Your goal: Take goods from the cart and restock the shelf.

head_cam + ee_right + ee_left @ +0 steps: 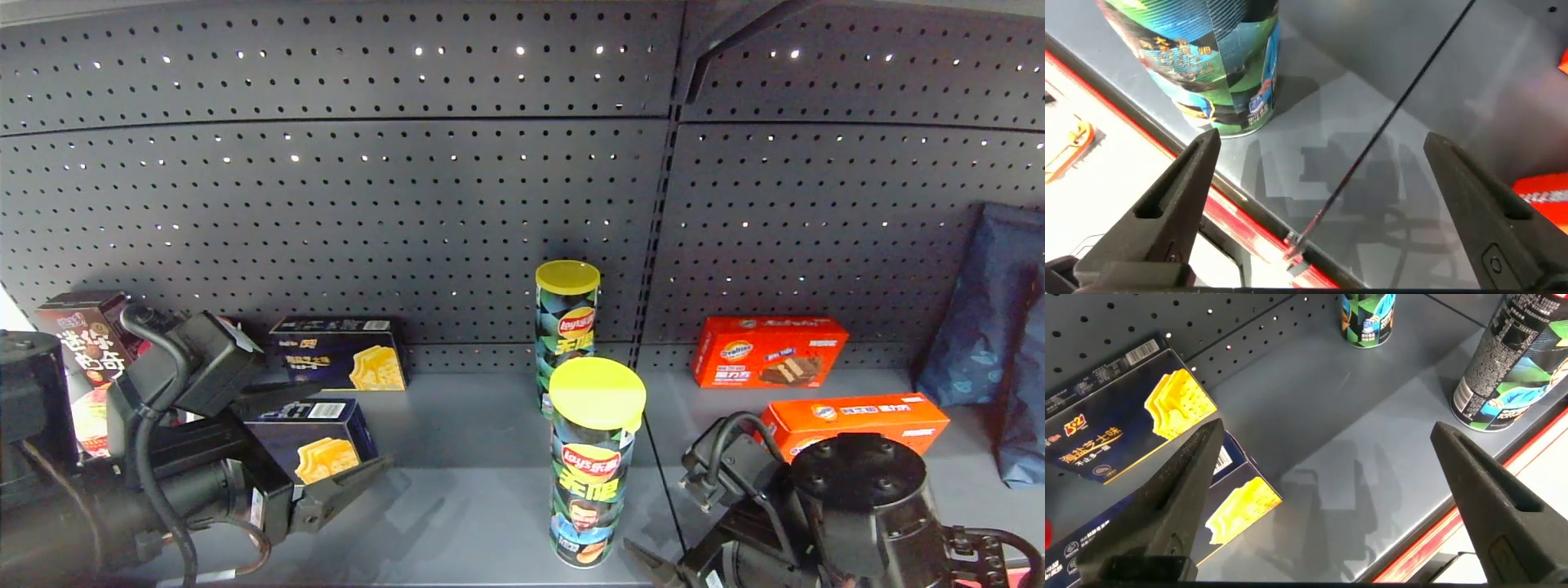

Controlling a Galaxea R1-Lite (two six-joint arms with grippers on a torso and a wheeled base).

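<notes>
The shelf (457, 506) had its widest free floor in the middle, between the two dark blue boxes on the left and the two chip cans. The front can (594, 474) stood upright very near the red front edge (1233, 220) of the shelf, and the back can (566, 327) stood upright behind it, close to the perforated back panel (408, 204). A thin seam (657, 465) ran from the panel to the front edge, just to the right of the cans.

The left gripper (1327, 433) hung over the free floor with its fingers spread wide and nothing between them. The front blue box (314, 437) lay just beside it, and the back blue box (343, 354) lay near the panel. The right gripper (1323, 145) was at the front edge, to the right of the front can, and its fingers were also released and apart, with only the shelf floor between them.

On the right part, the back orange box (767, 351) leaned at the panel and the front orange box (857, 420) lay before it. The right arm covered the lower left corner of the front one. The front can hid the lower part of the back can. The left arm covered a little of a dark brown box (86, 351) at the far left, and a blue bag (992, 310) was cut off by the right border
</notes>
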